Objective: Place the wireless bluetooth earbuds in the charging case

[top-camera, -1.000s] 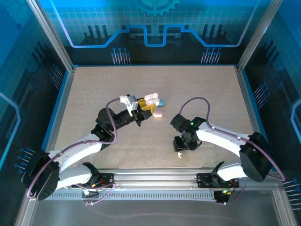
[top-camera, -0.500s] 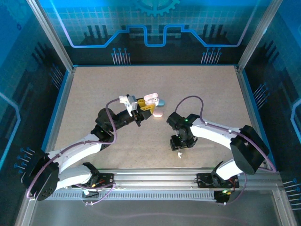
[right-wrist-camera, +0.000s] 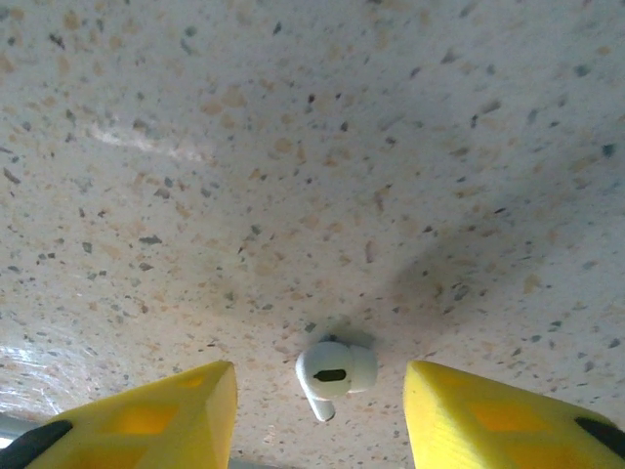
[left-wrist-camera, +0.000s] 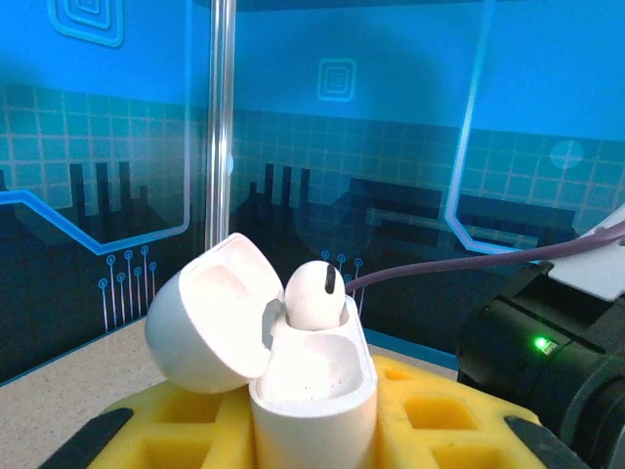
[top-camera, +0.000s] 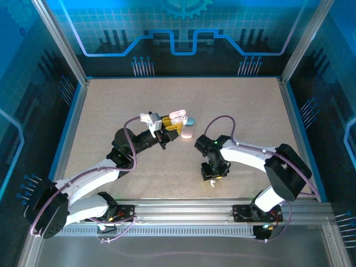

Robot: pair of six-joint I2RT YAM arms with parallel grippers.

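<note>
White on speckled beige: nearest the arm bases, the loose bud [right-wrist-camera: 335, 369] lies on the surface [right-wrist-camera: 293, 147], and the right tool [right-wrist-camera: 319, 383] hangs right over it. Its yellow fingers [right-wrist-camera: 186, 405] are spread to either side, touching nothing, holding nothing. So that one isn't picked up yet. Further out, toward the middle of the surface, the left tool [left-wrist-camera: 311, 430] is clamped tight on the case [left-wrist-camera: 312, 376], holding it upright with the lid [left-wrist-camera: 205, 313] swung open to one side. And look, one is home: the seated bud [left-wrist-camera: 314, 293] pokes its rounded head out of the case. Just beside the case, on its right, a pink piece [top-camera: 187, 133] and then a blue piece [top-camera: 190, 120] rest on the surface, too small to say what they are. By my read we're about halfway: one bud in, one lying well apart from the case. Left to do: close on the loose bud, lift it, carry it across to the open case and drop it into the free socket, which I can't make out from here.
</note>
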